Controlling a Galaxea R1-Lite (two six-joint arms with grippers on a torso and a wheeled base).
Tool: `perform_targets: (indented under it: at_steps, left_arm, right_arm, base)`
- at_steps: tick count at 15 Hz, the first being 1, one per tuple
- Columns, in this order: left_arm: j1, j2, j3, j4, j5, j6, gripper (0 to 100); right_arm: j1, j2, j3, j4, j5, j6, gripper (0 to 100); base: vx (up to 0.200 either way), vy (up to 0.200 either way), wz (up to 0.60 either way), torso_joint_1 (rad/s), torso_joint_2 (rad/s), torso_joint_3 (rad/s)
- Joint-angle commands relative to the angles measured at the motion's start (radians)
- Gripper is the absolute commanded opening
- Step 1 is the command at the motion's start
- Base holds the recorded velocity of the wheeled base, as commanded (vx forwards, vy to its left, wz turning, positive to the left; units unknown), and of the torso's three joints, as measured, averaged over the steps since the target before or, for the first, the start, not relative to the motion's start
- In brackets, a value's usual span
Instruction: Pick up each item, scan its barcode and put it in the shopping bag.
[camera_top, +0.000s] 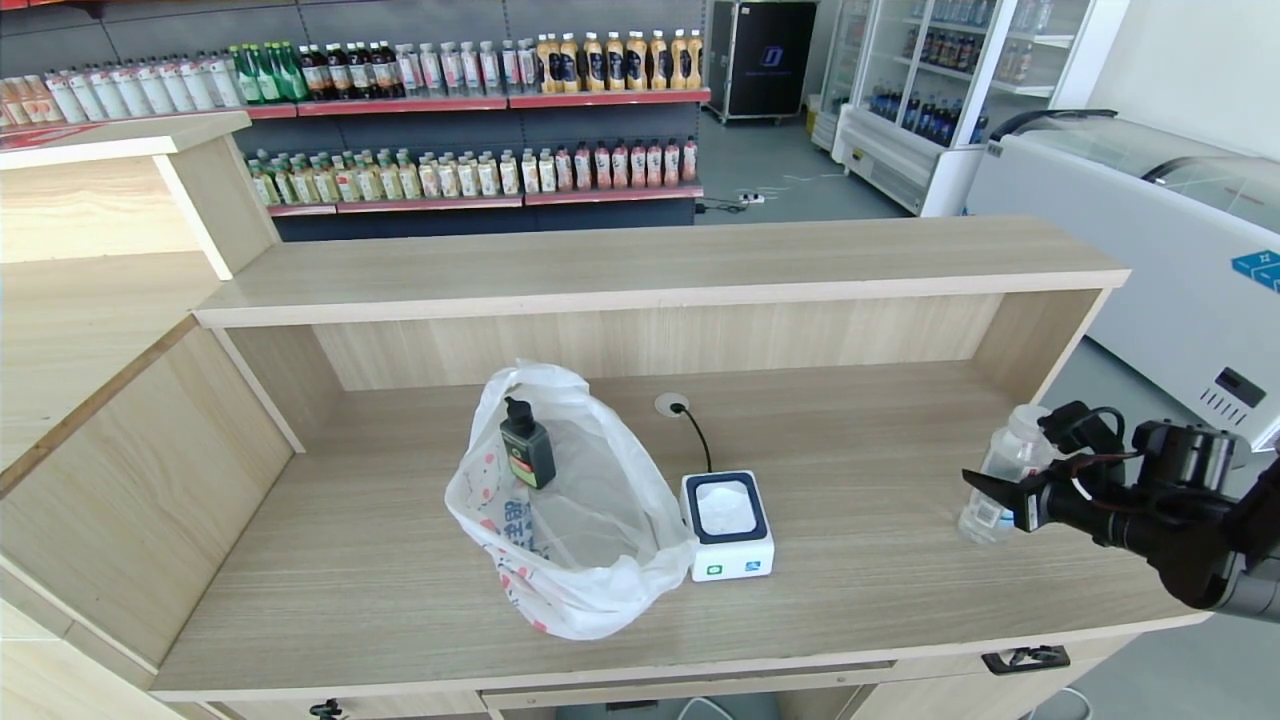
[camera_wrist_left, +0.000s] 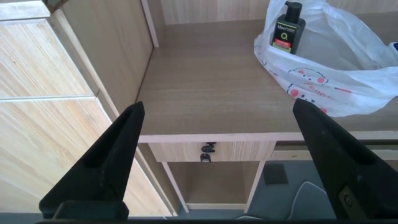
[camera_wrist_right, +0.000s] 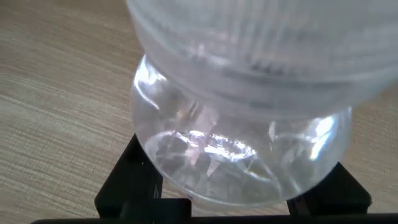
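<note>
Left gripper (camera_wrist_left: 216, 112): fingers wide apart, nothing held, off the near-left corner of the light wood counter (camera_top: 900, 600).

White translucent plastic shopping bag (camera_top: 600, 530), floppy, mouth open; red print, unreadable. Dark pump-top bottle (camera_top: 526, 447) already inside; label has a green ring and a red band, text too small.

White square scanner with dark-blue frame (camera_top: 728, 522) touches the bag; two small icons on its front.

Clear plastic bottle (camera_top: 990, 510) stands at the counter's right end, with the right gripper (camera_top: 1012, 452) fingers closed on its middle. Likely light, thin-walled, slick and crushable: grip moderately at the ribbed section. Small barcode visible low on its side.
</note>
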Motion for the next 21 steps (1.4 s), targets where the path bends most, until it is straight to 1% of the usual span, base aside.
perform_targets:
  at_steps: [1, 3, 4, 5, 6, 8, 11, 12, 14, 17, 18, 21]
  left_arm:
    - [0.000, 0.000, 0.000, 0.000, 0.000, 0.000, 100]
    - [0.000, 0.000, 0.000, 0.000, 0.000, 0.000, 100]
    - [0.000, 0.000, 0.000, 0.000, 0.000, 0.000, 100]
    - [0.000, 0.000, 0.000, 0.000, 0.000, 0.000, 100]
    - [0.000, 0.000, 0.000, 0.000, 0.000, 0.000, 100]
    - [0.000, 0.000, 0.000, 0.000, 0.000, 0.000, 100]
    - [0.000, 0.000, 0.000, 0.000, 0.000, 0.000, 100]
    - [0.000, 0.000, 0.000, 0.000, 0.000, 0.000, 100]
    - [0.000, 0.000, 0.000, 0.000, 0.000, 0.000, 100]
    - [0.000, 0.000, 0.000, 0.000, 0.000, 0.000, 100]
    - [0.000, 0.000, 0.000, 0.000, 0.000, 0.000, 100]
    - [0.000, 0.000, 0.000, 0.000, 0.000, 0.000, 100]
  right_arm:
    - [0.003, -0.044, 0.003, 0.002, 0.001, 0.041, 0]
    - [0.020, -0.187, 0.010, 0.055, 0.010, 0.223, 0]
    - [0.038, -0.287, 0.001, 0.135, 0.021, 0.329, 0]
    - [0.059, -0.405, -0.025, 0.246, 0.056, 0.443, 0]
    - [0.075, -0.491, -0.054, 0.333, 0.093, 0.512, 0]
    - [0.132, -0.679, -0.138, 0.540, 0.200, 0.651, 0]
    - [0.234, -0.802, -0.283, 0.712, 0.268, 0.808, 0]
    - [0.273, -0.814, -0.318, 0.732, 0.274, 0.845, 0]
    - [0.342, -0.823, -0.362, 0.750, 0.276, 0.868, 0]
    - [0.425, -0.888, -0.352, 0.808, 0.276, 0.868, 0]
    - [0.434, -0.900, -0.349, 0.822, 0.276, 0.868, 0]
    - [0.540, -1.035, -0.309, 0.951, 0.272, 0.868, 0]
  base:
    - [0.000, 0.000, 0.00, 0.000, 0.00, 0.000]
    - [0.000, 0.000, 0.00, 0.000, 0.00, 0.000]
    - [0.000, 0.000, 0.00, 0.000, 0.00, 0.000]
    - [0.000, 0.000, 0.00, 0.000, 0.00, 0.000]
    - [0.000, 0.000, 0.00, 0.000, 0.00, 0.000]
    - [0.000, 0.000, 0.00, 0.000, 0.00, 0.000]
    - [0.000, 0.000, 0.00, 0.000, 0.00, 0.000]
    - [0.000, 0.000, 0.00, 0.000, 0.00, 0.000]
    - [0.000, 0.000, 0.00, 0.000, 0.00, 0.000]
    - [0.000, 0.000, 0.00, 0.000, 0.00, 0.000]
    - [0.000, 0.000, 0.00, 0.000, 0.00, 0.000]
    - [0.000, 0.000, 0.00, 0.000, 0.00, 0.000]
